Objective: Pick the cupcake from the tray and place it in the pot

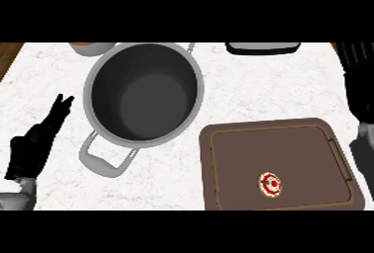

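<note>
Cupcake (270, 184): seen from directly above, so it reads as a small round disc, red centre, pale ring, darker rim; upright, no long axis visible. It sits on the tray (241, 148), toward the near part. Tray is brown, matte, a rounded rectangle with a raised lip.

Left hand (33, 146): black, at the left edge over the white marbled surface (256, 94), fingers straight and spread upward, holding nothing.

Right arm (361, 99) dark along the right edge; hand state cannot be told.

Pot (142, 94): farther back, left of the tray; round, grey metal rim, dark interior, looped near handle.
</note>
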Robot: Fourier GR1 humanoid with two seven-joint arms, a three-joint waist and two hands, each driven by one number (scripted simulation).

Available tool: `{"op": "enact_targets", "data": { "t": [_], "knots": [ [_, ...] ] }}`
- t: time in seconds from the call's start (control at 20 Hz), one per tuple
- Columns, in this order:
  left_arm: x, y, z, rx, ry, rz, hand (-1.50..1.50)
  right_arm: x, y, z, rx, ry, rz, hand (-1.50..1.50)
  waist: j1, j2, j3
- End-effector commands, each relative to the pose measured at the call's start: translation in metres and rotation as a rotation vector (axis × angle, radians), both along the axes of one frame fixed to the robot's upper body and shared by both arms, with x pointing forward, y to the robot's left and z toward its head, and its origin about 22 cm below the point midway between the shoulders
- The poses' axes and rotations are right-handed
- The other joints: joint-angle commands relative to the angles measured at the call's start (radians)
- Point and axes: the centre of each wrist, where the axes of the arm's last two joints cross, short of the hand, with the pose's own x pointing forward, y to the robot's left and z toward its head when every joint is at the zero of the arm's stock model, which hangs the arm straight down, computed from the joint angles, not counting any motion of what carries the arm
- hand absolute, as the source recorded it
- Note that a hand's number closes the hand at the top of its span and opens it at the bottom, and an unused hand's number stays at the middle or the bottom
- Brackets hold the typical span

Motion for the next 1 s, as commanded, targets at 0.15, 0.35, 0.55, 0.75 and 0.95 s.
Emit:
{"op": "enact_targets", "data": {
  "t": [0.15, 0.35, 0.55, 0.75, 0.95],
  "knots": [
    [-0.02, 0.027, -0.004, 0.022, 0.008, 0.17, 0.0, -0.062, -0.048, -0.097, 0.072, 0.458, -0.399, 1.5, -0.024, -0.036, 0.006],
    [-0.032, 0.035, -0.02, 0.01, 0.069, 0.248, 0.0, -0.108, -0.125, -0.122, -0.499, 0.519, -0.704, -1.5, -0.074, -0.023, -0.014],
    [-0.036, 0.041, -0.016, -0.014, 0.09, 0.264, 0.0, -0.158, -0.075, -0.15, -0.532, 0.333, -0.744, -1.5, -0.065, -0.043, 0.001],
    [-0.039, 0.03, -0.014, -0.025, 0.064, 0.227, 0.0, -0.213, -0.029, -0.143, -0.463, 0.335, -0.782, -1.5, -0.02, -0.032, 0.002],
    [-0.038, 0.031, -0.014, 0.001, 0.062, 0.205, 0.0, -0.254, -0.007, -0.125, -0.519, 0.482, -0.718, -1.5, 0.009, -0.021, 0.001]
  ]
}}
